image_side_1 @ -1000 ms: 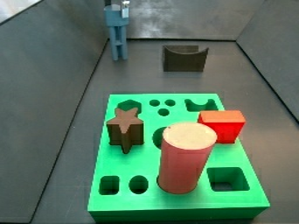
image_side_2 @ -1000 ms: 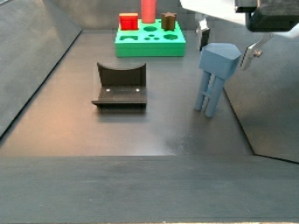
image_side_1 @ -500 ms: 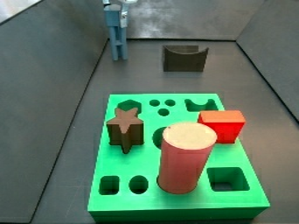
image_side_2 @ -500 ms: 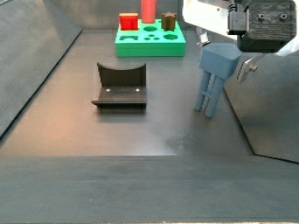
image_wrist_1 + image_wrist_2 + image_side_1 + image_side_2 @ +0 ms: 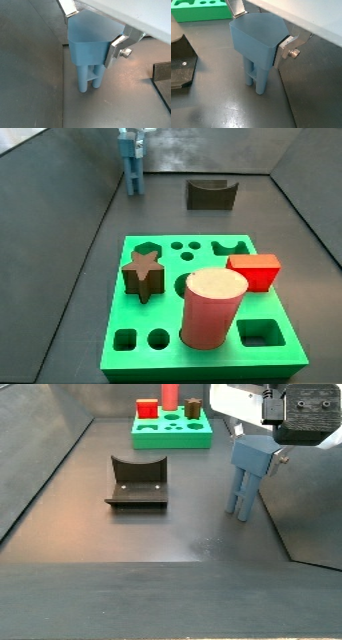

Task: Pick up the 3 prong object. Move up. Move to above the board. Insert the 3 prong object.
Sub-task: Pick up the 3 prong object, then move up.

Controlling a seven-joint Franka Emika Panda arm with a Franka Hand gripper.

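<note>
While the arm stands at the far end of the floor, the scene reads so:

Gripper: in both wrist views the gripper pinches the wide head of the 3 prong object, one silver finger flat against each side.

3 prong object: the 3 prong object is upright, legs pointing down; in a side view the leg tips are at or just above the dark floor (I cannot tell whether they touch).

Board: the board lies flat, well apart from the gripper, at the opposite end of the floor.

On the board: a fat pink cylinder stands upright in it, a red block sits at one edge, and a dark brown star piece fills the star hole.

U-shaped block: the dark grey U-shaped block rests on the floor beside the held piece, touching neither it nor the board.

Walls: grey walls rise on both sides.
</note>
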